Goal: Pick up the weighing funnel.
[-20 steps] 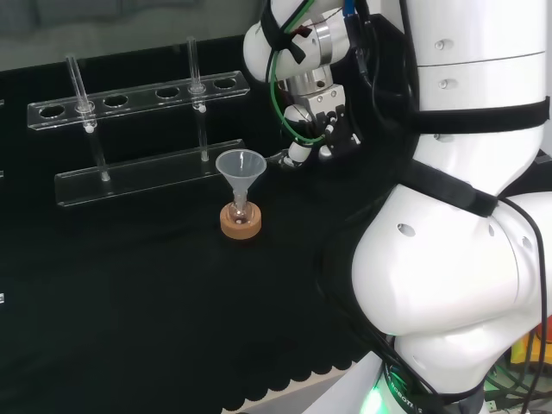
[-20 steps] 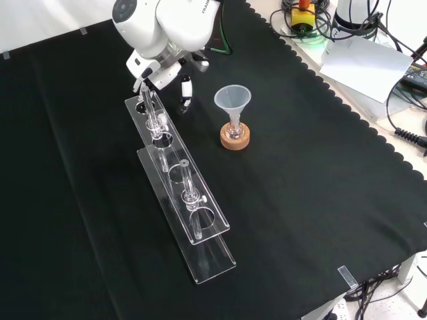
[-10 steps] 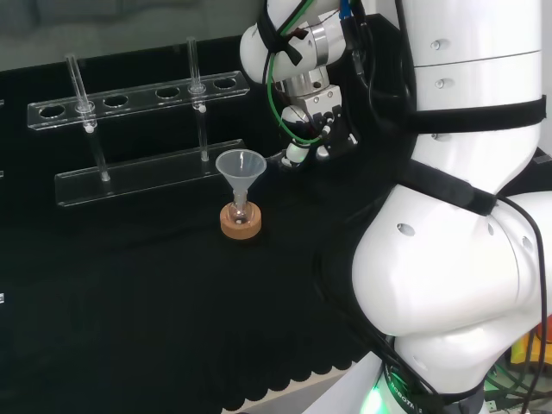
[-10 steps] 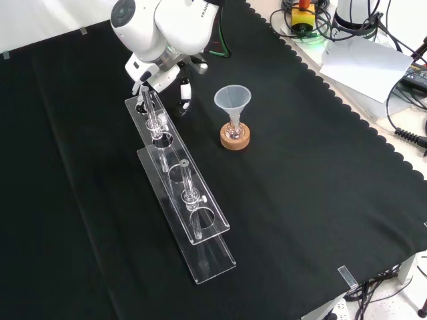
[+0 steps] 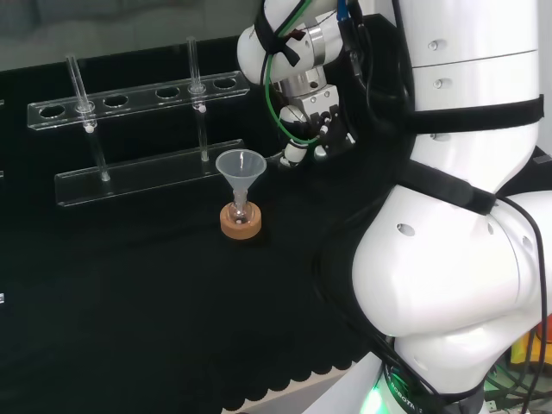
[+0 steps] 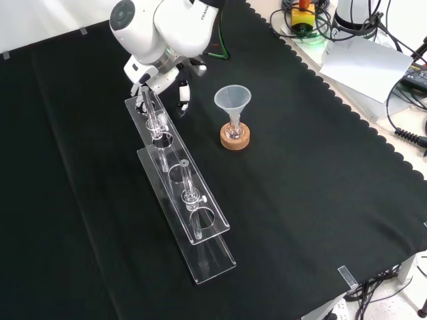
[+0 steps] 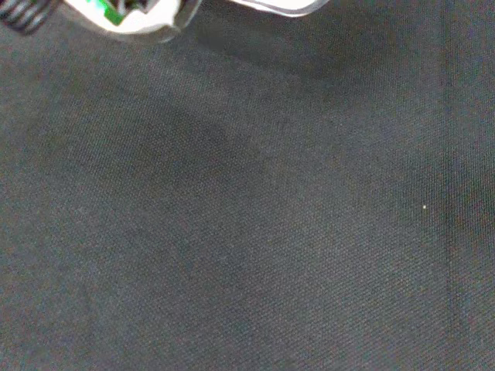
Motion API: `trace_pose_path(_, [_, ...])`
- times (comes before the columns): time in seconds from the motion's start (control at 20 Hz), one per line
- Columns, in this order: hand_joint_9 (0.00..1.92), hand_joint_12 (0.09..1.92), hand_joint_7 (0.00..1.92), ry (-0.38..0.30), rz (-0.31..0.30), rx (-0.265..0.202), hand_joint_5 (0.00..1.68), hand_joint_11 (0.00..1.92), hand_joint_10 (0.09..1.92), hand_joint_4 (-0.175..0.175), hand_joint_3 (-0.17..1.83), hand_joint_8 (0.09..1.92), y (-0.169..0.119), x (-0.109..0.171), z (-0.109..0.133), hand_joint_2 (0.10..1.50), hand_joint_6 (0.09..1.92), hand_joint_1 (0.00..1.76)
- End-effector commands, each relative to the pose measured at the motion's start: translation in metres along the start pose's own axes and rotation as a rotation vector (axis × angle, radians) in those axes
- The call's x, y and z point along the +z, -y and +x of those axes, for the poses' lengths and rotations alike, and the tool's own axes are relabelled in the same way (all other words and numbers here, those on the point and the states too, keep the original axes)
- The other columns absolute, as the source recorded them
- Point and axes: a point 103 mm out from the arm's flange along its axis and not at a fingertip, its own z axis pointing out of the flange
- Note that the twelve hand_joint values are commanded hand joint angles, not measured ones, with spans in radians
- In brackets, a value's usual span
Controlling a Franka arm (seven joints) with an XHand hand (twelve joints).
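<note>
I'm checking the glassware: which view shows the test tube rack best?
The head view: the test tube rack stands broadside, unobstructed, its two support rods upright. The front view shows it lengthwise, far end beside the hand. The wrist view has a clear edge I cannot identify.

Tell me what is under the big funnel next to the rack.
The funnel stands mouth up with its stem in a small flask. The flask sits on a cork ring, which rests on the black cloth. What the flask holds, if anything, cannot be seen.

Funnel (image 6: 232, 100) in flask (image 6: 234, 127) on cork ring (image 6: 235, 141), right of rack (image 6: 172, 155), front view.
</note>
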Motion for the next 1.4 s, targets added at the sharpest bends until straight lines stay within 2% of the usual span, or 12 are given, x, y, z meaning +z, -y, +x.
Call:
trace_pose_path(0.05, [0.79,1.29,0.51,0.007,-0.001,-0.002,0.70,0.49,0.51,-0.029,0.61,0.67,-0.002,0.000,0.001,0.65,0.62,0.86])
trace_pose_path(0.7, [0.80,1.29,0.52,0.009,0.013,-0.019,0.74,0.50,0.51,-0.022,0.62,0.67,-0.008,0.005,-0.001,0.65,0.66,0.87])
trace_pose_path(1.4, [0.80,1.28,0.52,0.059,0.003,0.000,0.76,0.51,0.51,-0.018,0.62,0.67,-0.012,0.007,-0.002,0.65,0.68,0.91])
